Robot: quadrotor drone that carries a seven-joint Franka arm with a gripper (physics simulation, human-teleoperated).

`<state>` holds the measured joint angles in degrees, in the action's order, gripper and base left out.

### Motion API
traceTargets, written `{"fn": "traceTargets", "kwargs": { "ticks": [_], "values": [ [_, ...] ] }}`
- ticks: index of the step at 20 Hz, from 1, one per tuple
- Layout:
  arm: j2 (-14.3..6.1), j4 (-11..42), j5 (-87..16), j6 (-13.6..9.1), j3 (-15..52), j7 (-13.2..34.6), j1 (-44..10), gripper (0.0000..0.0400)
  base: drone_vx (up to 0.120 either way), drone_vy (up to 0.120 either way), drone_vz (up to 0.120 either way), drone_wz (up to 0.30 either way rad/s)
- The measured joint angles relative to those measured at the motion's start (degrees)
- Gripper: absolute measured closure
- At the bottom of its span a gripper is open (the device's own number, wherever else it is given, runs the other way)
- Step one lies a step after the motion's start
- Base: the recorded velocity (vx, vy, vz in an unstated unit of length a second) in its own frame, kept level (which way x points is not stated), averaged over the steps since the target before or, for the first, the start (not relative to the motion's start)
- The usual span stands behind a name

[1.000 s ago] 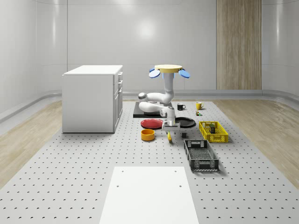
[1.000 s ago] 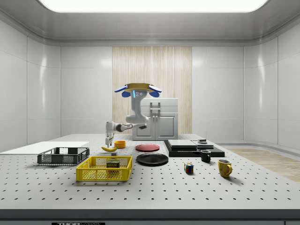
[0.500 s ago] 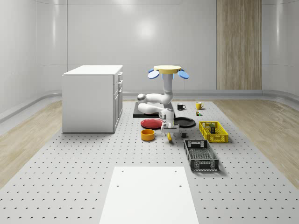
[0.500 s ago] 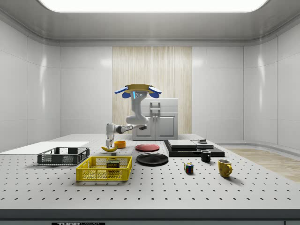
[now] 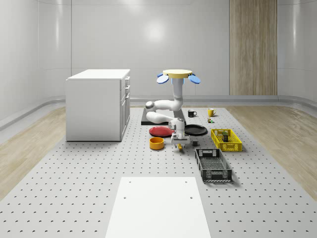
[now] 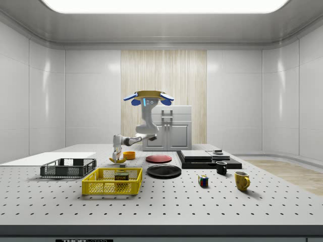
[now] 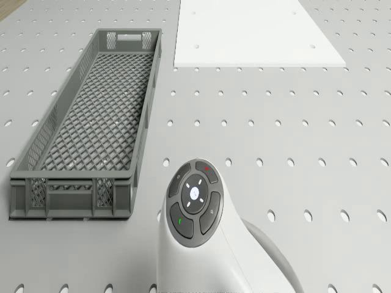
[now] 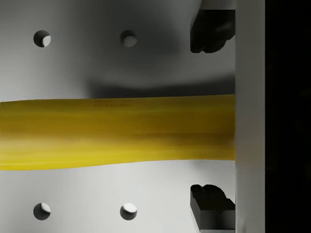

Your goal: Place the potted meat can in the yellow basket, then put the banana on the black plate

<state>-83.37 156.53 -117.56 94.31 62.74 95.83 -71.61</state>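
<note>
The banana (image 8: pixel 116 131) lies on the perforated table, and my gripper (image 8: pixel 211 116) hangs just over it, open. One dark fingertip (image 8: pixel 211 29) stands clear of each side of the fruit. In the whole-scene view the gripper (image 5: pixel 180 142) is low over the banana (image 5: pixel 179 146), between the orange bowl and the grey crate. The drone (image 5: pixel 178 75) hovers above, behind the gripper. The potted meat can (image 5: pixel 224 137) sits inside the yellow basket (image 5: pixel 227 146). The black plate (image 5: pixel 196 130) lies bare behind the banana. In the side view the gripper (image 6: pixel 117 156) is at the banana (image 6: pixel 119 161).
A red plate (image 5: pixel 161 131) and an orange bowl (image 5: pixel 156 143) lie to the whole-scene view's left of the gripper. A grey crate (image 7: pixel 85 134) and a white sheet (image 7: pixel 256 33) lie in front. A white cabinet (image 5: pixel 98 104), a black slab (image 6: pixel 208 160), mugs and a cube (image 6: pixel 203 181) stand farther off.
The arm has lowered the gripper down onto the banana's level, and its wrist has dropped. The drone has held its place; banana, can and plates have not moved.
</note>
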Motion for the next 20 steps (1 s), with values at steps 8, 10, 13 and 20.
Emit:
{"fn": "traceTargets", "kwargs": {
  "ticks": [8,10,13,20],
  "values": [
    [0.3,-1.2,-1.5,0.8,-1.6,-0.8,0.0,0.0000,0.000,0.000,0.000,0.000],
    [0.3,-1.1,-1.7,0.9,-1.8,-0.9,0.3,0.0000,0.000,0.000,0.000,0.000],
    [0.2,-0.7,-2.1,1.0,-2.2,-1.1,0.9,0.0000,0.000,0.000,0.000,0.000],
    [0.3,-0.4,-2.5,0.8,-2.6,-1.3,1.5,0.0184,0.000,0.000,0.000,0.000]
  ]
}}
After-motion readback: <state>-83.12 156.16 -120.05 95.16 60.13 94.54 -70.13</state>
